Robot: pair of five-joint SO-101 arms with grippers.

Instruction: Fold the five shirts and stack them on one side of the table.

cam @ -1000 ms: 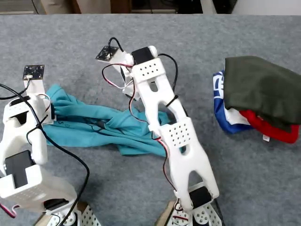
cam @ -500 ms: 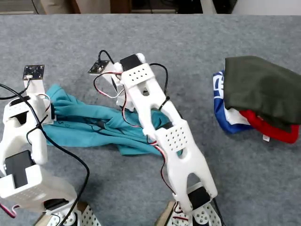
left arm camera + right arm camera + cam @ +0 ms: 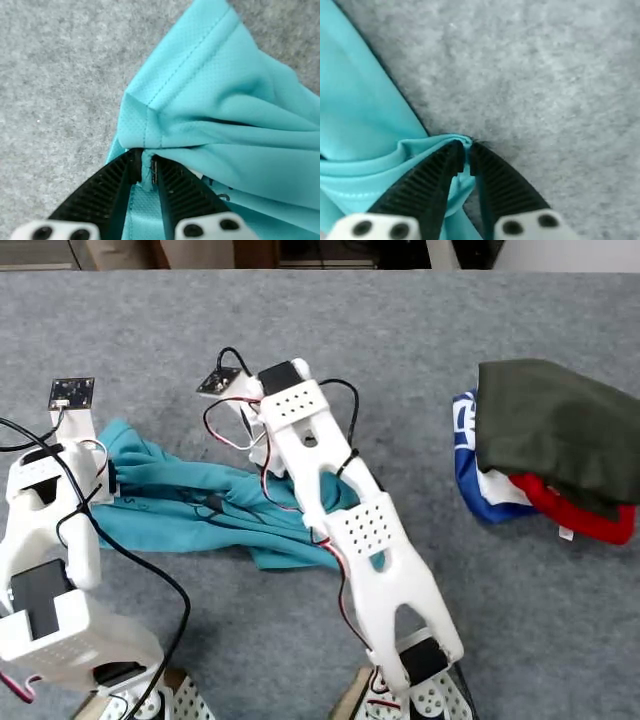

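Shirt [image 3: 190,510] in left gripper [image 3: 146,163], right gripper [image 3: 467,151]

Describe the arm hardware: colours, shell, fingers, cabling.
Shells on left arm and right arm: white, with perforated hole grids; black servos. A small black square camera board sits on each wrist. A black cable loops along the left; thin red, white and black wires along the right. The left gripper and right gripper: black ribbed fingers, white bases with screw holes.
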